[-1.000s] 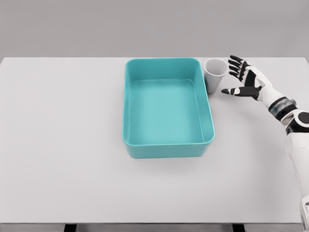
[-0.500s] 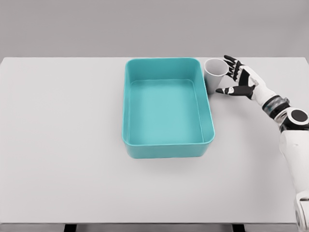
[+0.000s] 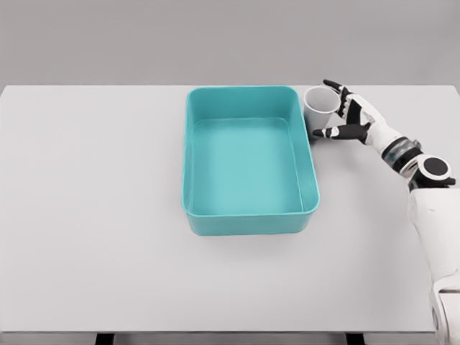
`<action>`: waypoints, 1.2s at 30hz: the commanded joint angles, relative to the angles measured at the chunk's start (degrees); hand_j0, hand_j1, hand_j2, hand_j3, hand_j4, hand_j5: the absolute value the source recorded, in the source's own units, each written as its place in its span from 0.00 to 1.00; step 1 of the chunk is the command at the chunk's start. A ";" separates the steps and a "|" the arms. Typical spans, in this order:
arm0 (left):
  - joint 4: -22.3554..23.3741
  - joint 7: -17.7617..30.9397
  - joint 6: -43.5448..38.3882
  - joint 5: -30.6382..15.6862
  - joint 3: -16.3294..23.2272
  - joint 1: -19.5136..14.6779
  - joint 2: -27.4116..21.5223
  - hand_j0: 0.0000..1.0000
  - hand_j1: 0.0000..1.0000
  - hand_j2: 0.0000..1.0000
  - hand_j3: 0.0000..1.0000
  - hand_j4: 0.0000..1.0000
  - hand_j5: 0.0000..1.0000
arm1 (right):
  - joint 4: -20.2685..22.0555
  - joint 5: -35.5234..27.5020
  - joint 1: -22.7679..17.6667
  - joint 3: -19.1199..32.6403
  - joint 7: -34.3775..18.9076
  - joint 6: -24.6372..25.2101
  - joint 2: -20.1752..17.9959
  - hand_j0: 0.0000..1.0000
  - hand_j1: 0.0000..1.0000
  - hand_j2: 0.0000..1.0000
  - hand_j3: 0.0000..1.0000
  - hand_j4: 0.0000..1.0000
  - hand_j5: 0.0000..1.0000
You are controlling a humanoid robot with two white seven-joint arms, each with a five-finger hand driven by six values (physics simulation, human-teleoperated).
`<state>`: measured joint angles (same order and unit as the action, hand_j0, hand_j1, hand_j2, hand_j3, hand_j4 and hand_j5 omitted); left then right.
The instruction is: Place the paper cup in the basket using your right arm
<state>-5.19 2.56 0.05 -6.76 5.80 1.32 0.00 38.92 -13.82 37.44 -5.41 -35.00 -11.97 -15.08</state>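
Right hand spread open around paper cup, cup upright on counter beside basket.

The right hand is seen open, fingers fanned behind and over the cup's right side, thumb stretched along the counter toward the cup's base. Contact between fingertips and cup wall cannot be confirmed; nothing is clasped. The white paper cup is stood upright, mouth up, long axis vertical, narrower toward the bottom. It is placed at the basket's far right corner, just beside the outer wall, possibly touching it, outside the basket. The cup is framed between fingers and thumb, to the left of the palm. The teal rectangular basket is set mid-counter, long side running away from the camera. The right arm is seen entering from the lower right edge.
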 commanded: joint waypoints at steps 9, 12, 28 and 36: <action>0.00 0.07 -0.05 0.00 0.01 0.00 0.00 1.00 1.00 1.00 1.00 1.00 1.00 | -0.69 3.09 0.35 0.14 0.00 -0.07 1.02 0.94 0.94 0.94 0.94 0.94 0.94; 0.00 -0.01 0.03 0.00 0.01 0.00 0.00 1.00 1.00 1.00 1.00 1.00 1.00 | -0.69 3.18 0.35 0.23 0.00 -0.16 1.11 0.79 0.79 0.79 0.79 0.79 0.79; 0.00 -0.01 -0.05 0.00 0.01 0.00 0.00 1.00 1.00 1.00 1.00 1.00 1.00 | 1.68 3.09 0.00 0.75 0.00 0.02 -0.73 0.56 0.56 0.56 0.56 0.56 0.56; 0.00 0.07 -0.05 0.00 0.01 0.00 0.00 1.00 1.00 1.00 1.00 1.00 1.00 | 7.93 2.92 -1.67 0.84 0.00 -0.07 -3.72 0.52 0.52 0.52 0.52 0.52 0.52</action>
<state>-5.19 2.56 0.02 -6.76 5.80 1.32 0.00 45.06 -10.31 35.33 -4.62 -35.33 -12.14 -18.18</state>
